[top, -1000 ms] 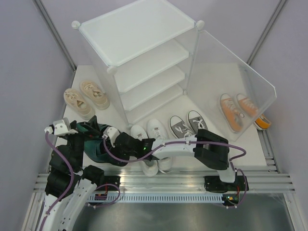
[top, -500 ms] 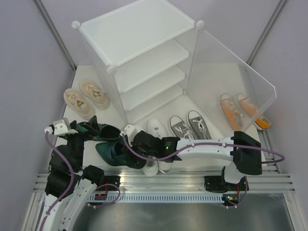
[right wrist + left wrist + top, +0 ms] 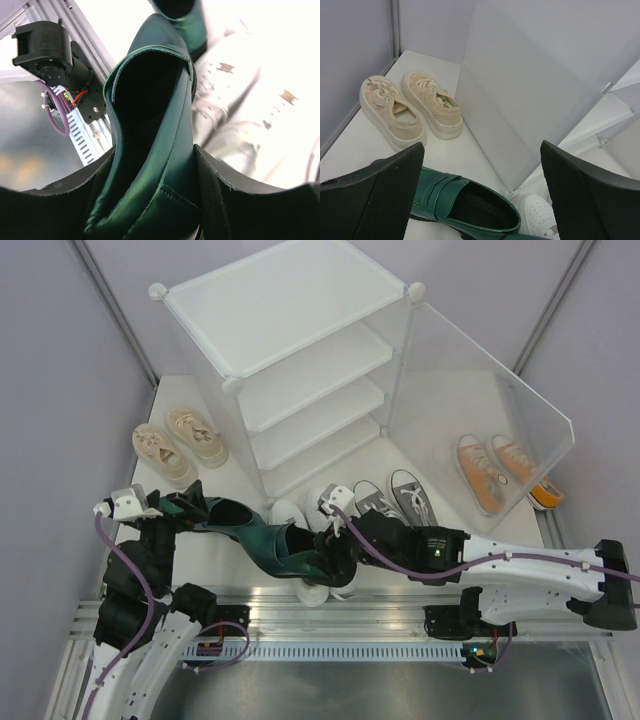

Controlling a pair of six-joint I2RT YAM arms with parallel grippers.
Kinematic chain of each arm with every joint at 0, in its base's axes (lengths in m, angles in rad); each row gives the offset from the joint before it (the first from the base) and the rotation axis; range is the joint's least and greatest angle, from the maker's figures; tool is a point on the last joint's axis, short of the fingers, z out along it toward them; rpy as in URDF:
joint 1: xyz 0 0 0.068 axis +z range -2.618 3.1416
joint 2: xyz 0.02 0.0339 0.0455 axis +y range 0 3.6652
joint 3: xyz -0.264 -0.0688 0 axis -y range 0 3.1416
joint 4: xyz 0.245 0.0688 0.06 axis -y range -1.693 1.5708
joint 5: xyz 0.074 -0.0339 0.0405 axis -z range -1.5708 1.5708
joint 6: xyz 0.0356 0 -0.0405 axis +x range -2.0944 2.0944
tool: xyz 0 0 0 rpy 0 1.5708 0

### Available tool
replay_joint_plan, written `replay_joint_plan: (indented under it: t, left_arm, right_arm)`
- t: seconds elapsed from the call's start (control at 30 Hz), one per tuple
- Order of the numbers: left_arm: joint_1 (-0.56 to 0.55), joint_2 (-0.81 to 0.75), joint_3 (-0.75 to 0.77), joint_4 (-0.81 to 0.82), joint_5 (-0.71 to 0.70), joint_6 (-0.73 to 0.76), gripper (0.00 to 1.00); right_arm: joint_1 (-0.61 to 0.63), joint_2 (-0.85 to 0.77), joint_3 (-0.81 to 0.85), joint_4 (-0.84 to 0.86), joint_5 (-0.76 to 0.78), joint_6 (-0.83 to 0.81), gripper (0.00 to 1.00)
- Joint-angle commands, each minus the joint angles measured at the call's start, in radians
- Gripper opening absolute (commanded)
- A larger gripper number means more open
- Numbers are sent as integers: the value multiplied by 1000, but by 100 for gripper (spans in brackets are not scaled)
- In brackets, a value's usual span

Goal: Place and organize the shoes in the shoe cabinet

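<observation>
Right gripper (image 3: 155,155) clamps a green loafer (image 3: 167,125), partly hiding white sneakers (image 3: 312,592); left gripper (image 3: 482,150) gapes wide, empty, second loafer (image 3: 465,200) cut off below

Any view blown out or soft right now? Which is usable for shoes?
Right wrist: white sneakers blown out and blurred; only the green loafer clamped in the right hand reads clearly. Left wrist: even light, beige sneakers sharp. Top external: even, no glare; orange sneakers slightly hazed behind the clear door panel.
</observation>
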Motion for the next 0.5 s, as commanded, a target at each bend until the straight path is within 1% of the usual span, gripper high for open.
replay_joint_plan:
  t: [0.0, 0.17, 0.23, 0.27, 0.37, 0.47]
  left_arm:
    - [6, 11, -1, 13, 9, -7, 100]
    - [6, 14, -3, 13, 15, -7, 100]
    - [6, 16, -1, 13, 19, -7, 99]
    - [6, 14, -3, 15, 21, -7, 100]
    - [6, 13, -1, 15, 21, -5, 100]
    - [6, 9, -3, 13, 18, -5, 100]
  right_arm:
    - [-12, -111, -13, 20, 120, 41, 1]
    - [-32, -240, -45, -69, 232, 92, 1]
    - [-40, -279, -59, -78, 261, 107, 1]
    - [-49, -308, -68, -90, 304, 113, 1]
    - [-69, -340, -88, -107, 382, 129, 1]
    - [-112, -339, -97, -106, 439, 140, 1]
